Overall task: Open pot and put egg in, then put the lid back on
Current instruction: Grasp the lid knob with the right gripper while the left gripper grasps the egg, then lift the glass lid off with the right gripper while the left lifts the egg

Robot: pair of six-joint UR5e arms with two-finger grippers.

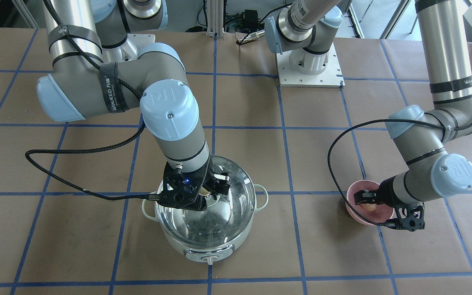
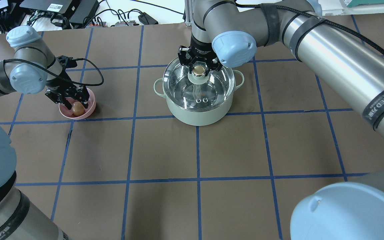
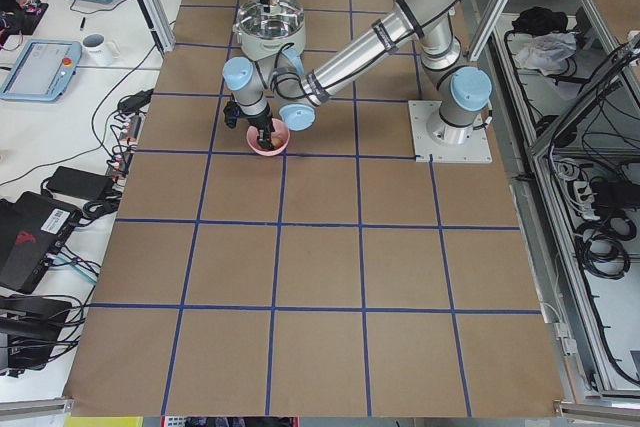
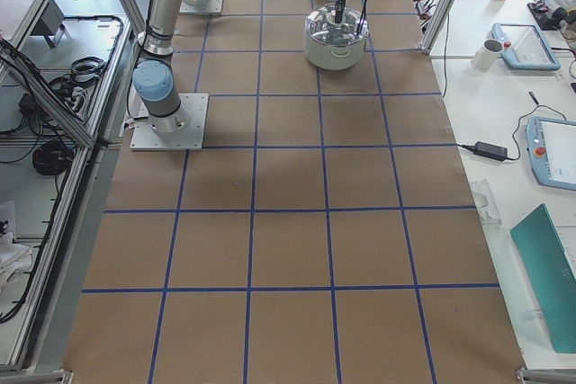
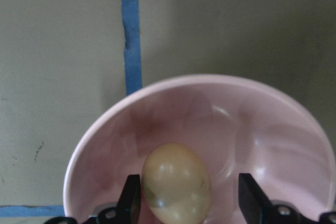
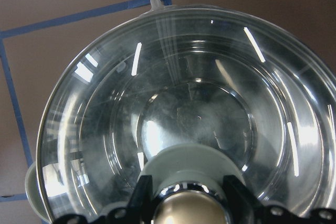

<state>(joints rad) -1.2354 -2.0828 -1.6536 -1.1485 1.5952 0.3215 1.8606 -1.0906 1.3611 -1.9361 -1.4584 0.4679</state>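
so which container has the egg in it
The small pink bowl: the egg lies in it, inside the open left claw. The larger mint-green pot, lid on, holds none.

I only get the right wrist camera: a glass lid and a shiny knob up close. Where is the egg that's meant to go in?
Observer: The egg lies in a pink bowl on the robot's left side of the table, apart from the pot.
Visitor: Is anything picking it up?
Observer: The left end effector is down in the bowl with a finger on either side of the egg. There is a gap at one side, so it is open.
Visitor: Is the lid off?
Observer: No. From overhead the lid sits level on the pot, and the right end effector straddles its knob.
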